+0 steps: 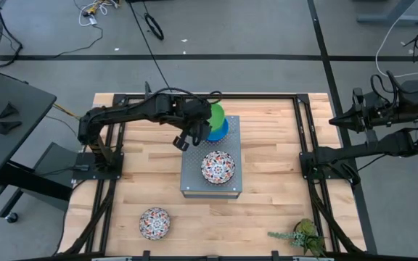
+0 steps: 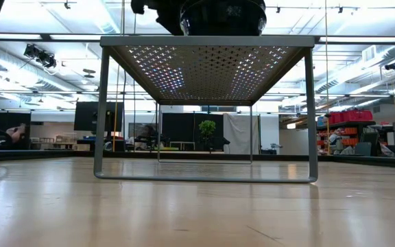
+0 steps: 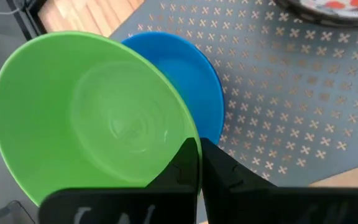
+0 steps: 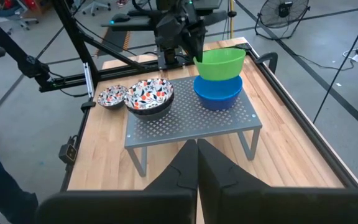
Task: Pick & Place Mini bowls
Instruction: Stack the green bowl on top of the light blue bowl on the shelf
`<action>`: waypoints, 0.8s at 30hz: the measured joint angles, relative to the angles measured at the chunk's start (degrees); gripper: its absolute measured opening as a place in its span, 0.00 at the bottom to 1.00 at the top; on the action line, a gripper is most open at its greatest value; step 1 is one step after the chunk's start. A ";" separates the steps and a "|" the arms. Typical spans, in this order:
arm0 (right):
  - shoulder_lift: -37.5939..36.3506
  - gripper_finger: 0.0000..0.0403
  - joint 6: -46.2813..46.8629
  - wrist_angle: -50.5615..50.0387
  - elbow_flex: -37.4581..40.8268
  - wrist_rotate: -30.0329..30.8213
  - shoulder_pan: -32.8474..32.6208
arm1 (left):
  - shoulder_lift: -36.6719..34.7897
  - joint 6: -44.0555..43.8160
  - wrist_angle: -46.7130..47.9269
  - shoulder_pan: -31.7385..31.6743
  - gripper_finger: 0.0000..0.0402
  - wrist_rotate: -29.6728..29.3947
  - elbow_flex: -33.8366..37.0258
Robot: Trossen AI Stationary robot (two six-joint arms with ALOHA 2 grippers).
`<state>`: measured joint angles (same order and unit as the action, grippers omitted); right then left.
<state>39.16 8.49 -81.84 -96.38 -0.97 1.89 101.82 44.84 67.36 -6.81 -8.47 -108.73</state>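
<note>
Smooth green plastic mini bowl hangs tilted just above the bright blue mini bowl, its rim pinched in the left gripper; both at the 12 o'clock end of the grey perforated metal box. Placing step, I judge: lower, level, release. Floral white bowl sits toward 6 o'clock, apart. Box edge close at 12; room scarce. Right gripper, pinched empty, waits at 3 o'clock.

Bright, even overhead light; soft shadows, ceiling-lamp glare, blurred close foreground.
</note>
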 joint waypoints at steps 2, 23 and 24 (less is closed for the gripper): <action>0.00 0.01 0.00 -0.02 0.02 0.02 0.02 | 0.92 -0.02 -0.48 -0.15 0.01 0.13 -0.12; -0.02 0.01 0.00 -0.02 0.00 0.02 0.00 | 3.28 0.87 -1.27 -0.74 0.15 0.72 -0.02; -0.02 0.01 0.00 0.00 0.00 0.00 0.00 | 3.30 0.86 -1.31 -0.74 0.17 0.66 -0.02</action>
<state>39.13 8.49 -81.84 -96.38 -0.97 1.89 105.12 45.70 66.04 -7.55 -7.81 -108.75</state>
